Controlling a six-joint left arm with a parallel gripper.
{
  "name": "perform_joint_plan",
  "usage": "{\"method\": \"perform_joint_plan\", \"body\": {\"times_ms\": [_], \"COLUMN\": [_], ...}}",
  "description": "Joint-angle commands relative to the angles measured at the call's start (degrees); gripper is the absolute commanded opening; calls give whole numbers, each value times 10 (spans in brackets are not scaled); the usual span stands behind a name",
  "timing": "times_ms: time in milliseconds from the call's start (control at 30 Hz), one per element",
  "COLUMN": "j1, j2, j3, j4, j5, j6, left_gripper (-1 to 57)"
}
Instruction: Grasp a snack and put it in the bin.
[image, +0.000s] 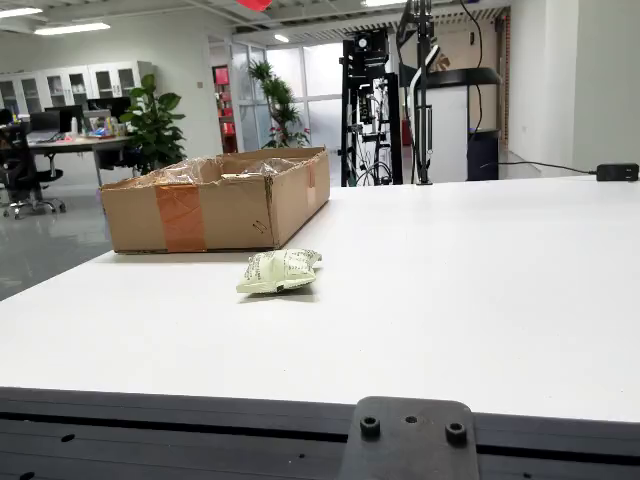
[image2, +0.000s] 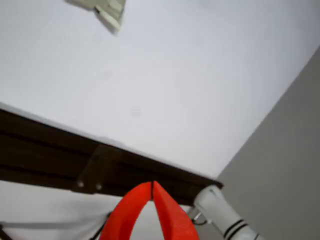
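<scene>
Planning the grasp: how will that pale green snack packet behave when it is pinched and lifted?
The snack packet looks puffy and crinkled, so it will probably give under the fingers rather than stay stiff. It seems light for its size and may slide on the smooth white table if nudged. Lying flat, it is unlikely to roll.

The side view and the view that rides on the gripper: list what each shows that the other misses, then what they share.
Only the side view shows the open cardboard box on the table's far left, the office behind it, and the black bracket on the near edge. Only the gripper view shows the red gripper, its fingertips touching, hanging off the table beyond its dark edge rail, with a white cylindrical part beside it. Both show the white table and the pale green snack packet, which the gripper view cuts off at its top edge.
</scene>
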Motion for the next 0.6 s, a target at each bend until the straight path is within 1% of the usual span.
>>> {"method": "perform_joint_plan", "body": {"times_ms": [33,600], "j1": [0,3], "j2": [0,0], "j3": [0,0], "j4": [0,0], "j5": [-2,-5], "j6": [3,12], "left_gripper": [3,3]}}
